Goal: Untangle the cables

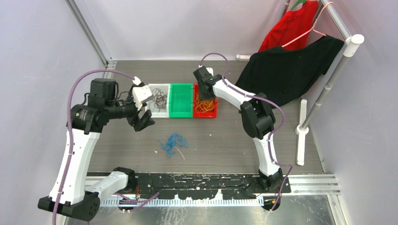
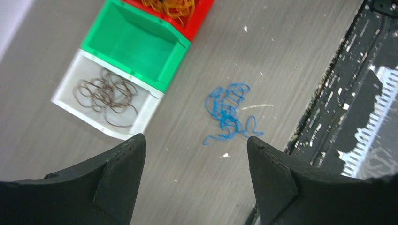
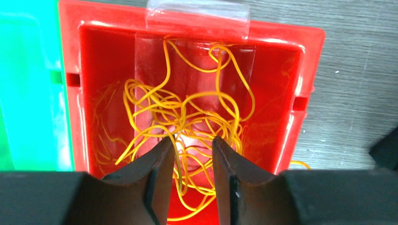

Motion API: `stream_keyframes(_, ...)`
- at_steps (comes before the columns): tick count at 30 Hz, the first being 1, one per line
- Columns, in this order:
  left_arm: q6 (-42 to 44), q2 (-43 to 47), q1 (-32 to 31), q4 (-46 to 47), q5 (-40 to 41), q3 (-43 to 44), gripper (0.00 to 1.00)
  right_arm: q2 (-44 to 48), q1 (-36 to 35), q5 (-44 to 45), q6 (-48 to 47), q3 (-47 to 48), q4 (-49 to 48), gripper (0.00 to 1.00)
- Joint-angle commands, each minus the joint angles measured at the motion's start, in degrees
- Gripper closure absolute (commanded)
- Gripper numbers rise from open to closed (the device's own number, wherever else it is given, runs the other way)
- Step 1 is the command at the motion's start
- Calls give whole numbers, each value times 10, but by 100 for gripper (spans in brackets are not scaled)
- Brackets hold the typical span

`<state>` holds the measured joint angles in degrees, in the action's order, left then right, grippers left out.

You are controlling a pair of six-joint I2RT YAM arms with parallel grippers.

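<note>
- Jaws of the left gripper stand wide apart with nothing between them. It hangs above the table, near the white bin's near corner.
- Jaws of the right gripper stand a narrow way apart. The fingertips reach down into the red bin over the yellow strands. Whether any strand is caught between them cannot be told.
- Orange-yellow wire tangle: thin looping strands heaped on the floor of the red bin. One loop shows outside the bin's right wall, on the table.
- Blue wire tangle: a loose knot of thin strands lying on the bare table, apart from the bins and nearer the arm bases.
- Dark brown wire tangle: thin loops spread inside the white bin.
- Red plastic bin: open-topped and rectangular, rightmost of three in a row. A clear tape strip is stuck over its far rim.
- Green plastic bin: the middle one, touching both neighbours, with no wire visible in it.
- White plastic bin: the leftmost one.
- Grey wood-grain tabletop: carries the bins and the blue tangle.
- Black garment and red garment: hung at the table's far right corner.
</note>
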<state>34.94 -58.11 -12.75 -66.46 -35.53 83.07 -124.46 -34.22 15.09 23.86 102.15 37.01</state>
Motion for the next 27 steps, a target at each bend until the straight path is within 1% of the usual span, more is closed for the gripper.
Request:
stream_keyframes(1, -5, -9, -2, -16, 2, -41, 19, 96, 0, -8, -10, -10, -34, 55)
stream_keyframes(4, -9, -18, -2, -13, 0, -64, 15, 123, 0, -20, -17, 3, -20, 45)
stream_keyframes(6, -15, -22, -2, 4, 0, -83, 13, 139, 0, -27, -17, 10, -9, 40)
stream_keyframes(8, -20, -28, -2, 22, -3, -101, 13, 158, 0, -38, -14, 0, -8, 37)
stream_keyframes(11, -36, -47, -3, 50, -6, -127, 13, 190, -4, -47, -7, -30, -14, 37)
stream_keyframes(14, -46, -65, -4, 81, -19, -162, 20, 234, -17, -62, 2, -90, -42, 41)
stream_keyframes(16, -46, -76, -6, 111, -19, -189, 26, 275, -31, -84, 13, -150, -94, 44)
stream_keyframes(17, -44, -82, -7, 124, -17, -201, 30, 289, -43, -95, 18, -188, -112, 46)
stream_keyframes(19, -41, -92, -6, 141, -16, -215, 40, 321, -83, -117, 12, -254, -177, 49)
stream_keyframes(20, -39, -96, -6, 146, -15, -220, 44, 328, -105, -127, 6, -280, -200, 49)
stream_keyframes(23, -41, -92, 1, 161, -12, -231, 46, 319, -150, -163, -10, -332, -251, 49)
stream_keyframes(27, -44, -85, 29, 166, -29, -229, 47, 271, -170, -218, -17, -336, -296, 50)
